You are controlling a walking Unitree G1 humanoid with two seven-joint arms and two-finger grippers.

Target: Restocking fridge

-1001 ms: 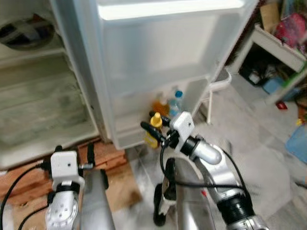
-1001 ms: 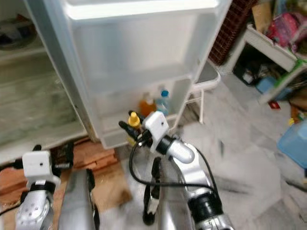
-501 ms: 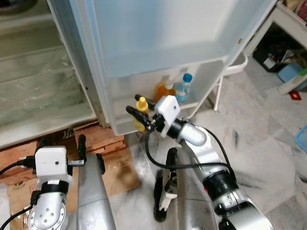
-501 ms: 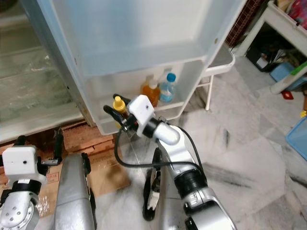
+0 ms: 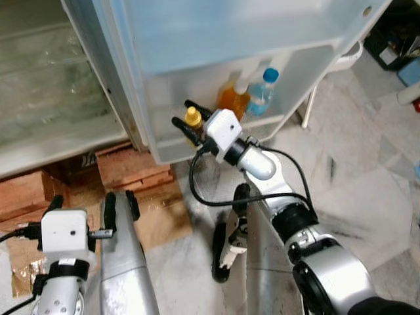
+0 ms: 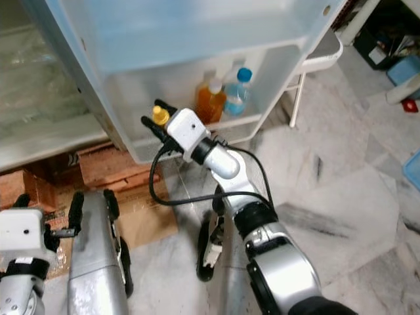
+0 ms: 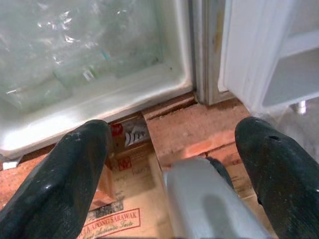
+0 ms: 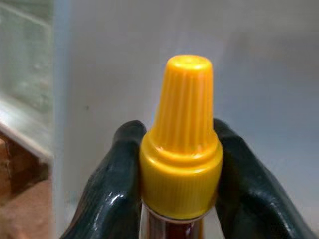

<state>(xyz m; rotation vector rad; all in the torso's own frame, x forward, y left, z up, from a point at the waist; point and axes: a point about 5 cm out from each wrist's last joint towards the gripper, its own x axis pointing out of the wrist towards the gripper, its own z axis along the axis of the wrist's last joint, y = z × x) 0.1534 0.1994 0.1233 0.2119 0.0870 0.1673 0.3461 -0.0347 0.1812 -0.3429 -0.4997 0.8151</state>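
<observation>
A bottle with a yellow cap (image 8: 182, 144) is held by its neck in my right gripper (image 5: 186, 117), which is shut on it. The bottle (image 5: 193, 118) is upright in the air at the left end of the fridge door's bottom shelf (image 5: 197, 149), its cap above the shelf's front rim. An orange bottle (image 5: 231, 100) and a blue-capped water bottle (image 5: 262, 92) stand further right in the same shelf. My left gripper (image 7: 169, 144) hangs low and open over the floor in front of the fridge, holding nothing.
The fridge body (image 5: 59, 131) stands open on the left with bare glass shelves. Bricks and flattened cardboard (image 5: 131, 174) lie under its front edge. A white stool (image 5: 341, 56) stands behind the door on the right, on the marble floor (image 5: 367, 177).
The camera has tilted down and closer. My right gripper has lowered the yellow-capped bottle towards the left end of the door shelf. The left arm stays low.
</observation>
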